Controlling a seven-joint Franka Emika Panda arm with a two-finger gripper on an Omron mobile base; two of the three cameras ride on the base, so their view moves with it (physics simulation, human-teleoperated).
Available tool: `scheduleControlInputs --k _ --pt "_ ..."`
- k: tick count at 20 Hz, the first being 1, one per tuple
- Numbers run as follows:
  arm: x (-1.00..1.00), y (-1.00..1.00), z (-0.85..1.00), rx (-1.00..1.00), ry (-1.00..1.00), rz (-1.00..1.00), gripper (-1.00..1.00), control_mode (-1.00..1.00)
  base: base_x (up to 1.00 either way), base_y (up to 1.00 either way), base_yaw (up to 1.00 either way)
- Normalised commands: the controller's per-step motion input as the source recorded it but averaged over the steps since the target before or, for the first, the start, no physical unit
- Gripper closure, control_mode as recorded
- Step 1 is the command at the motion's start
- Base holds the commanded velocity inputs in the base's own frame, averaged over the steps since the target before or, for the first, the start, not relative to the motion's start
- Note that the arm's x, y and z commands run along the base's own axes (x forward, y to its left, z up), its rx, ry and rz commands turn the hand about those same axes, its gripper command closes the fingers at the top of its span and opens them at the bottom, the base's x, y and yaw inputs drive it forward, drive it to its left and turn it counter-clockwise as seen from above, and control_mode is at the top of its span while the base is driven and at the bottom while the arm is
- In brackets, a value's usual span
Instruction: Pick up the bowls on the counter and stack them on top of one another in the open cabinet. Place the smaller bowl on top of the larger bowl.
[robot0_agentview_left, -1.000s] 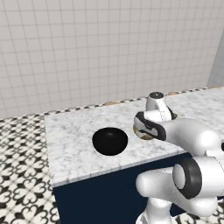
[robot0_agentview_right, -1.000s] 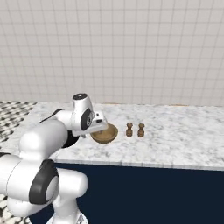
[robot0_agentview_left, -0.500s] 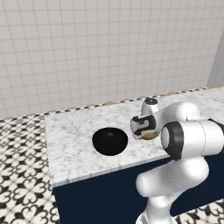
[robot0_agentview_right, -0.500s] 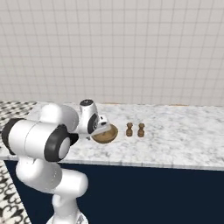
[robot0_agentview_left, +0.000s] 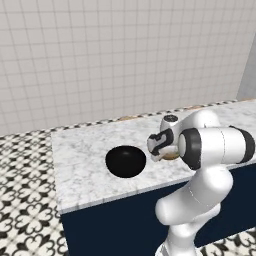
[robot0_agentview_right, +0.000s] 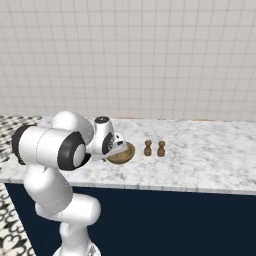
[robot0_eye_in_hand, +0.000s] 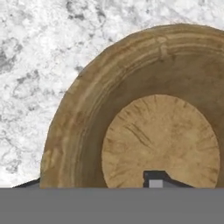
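Note:
The smaller bowl (robot0_eye_in_hand: 157, 144), tan and wood-grained, sits on the marble counter (robot0_agentview_left: 85, 150) right of the larger bowl (robot0_agentview_left: 125, 161), which is glossy black. My gripper (robot0_agentview_left: 159, 149) is down at the near-left rim of the tan bowl (robot0_agentview_left: 173, 156). In the hand view the gripper (robot0_eye_in_hand: 91, 181) straddles that rim: one dark fingertip (robot0_eye_in_hand: 155, 177) stands inside over the bowl's floor, the other just outside the wall. The jaws stand apart and do not press the wall. From the right, the gripper (robot0_agentview_right: 118, 149) covers the tan bowl's (robot0_agentview_right: 125, 154) left edge. The cabinet is in view.
Two small brown knobbed shakers (robot0_agentview_right: 148, 148) (robot0_agentview_right: 161, 148) stand just right of the tan bowl. A tiled wall runs behind the counter (robot0_agentview_right: 210, 150). The counter's left end drops to patterned floor (robot0_agentview_left: 25, 200). My bulky forearm hangs over the front edge.
The hand has dropped onto the tan bowl's rim while the elbow rose. The jaws have narrowed around the rim. Both bowls stay put.

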Motion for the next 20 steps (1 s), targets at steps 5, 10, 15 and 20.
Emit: scheduleControlInputs --k 5,10,15,20 --pt "-0.16 0.02 0.61 0.02 0.0 0.1 1.0 -1.0 0.0 0.0 0.0" --pt "-0.45 0.4 1.0 0.0 -0.02 0.21 1.0 -1.0 0.0 0.0 0.0" --pt "-0.29 1.0 0.67 -0.01 0.04 0.21 1.0 -1.0 0.0 0.0 0.0" --pt "-0.12 1.0 0.02 -0.14 0.04 0.05 1.0 -1.0 0.0 0.0 0.0"
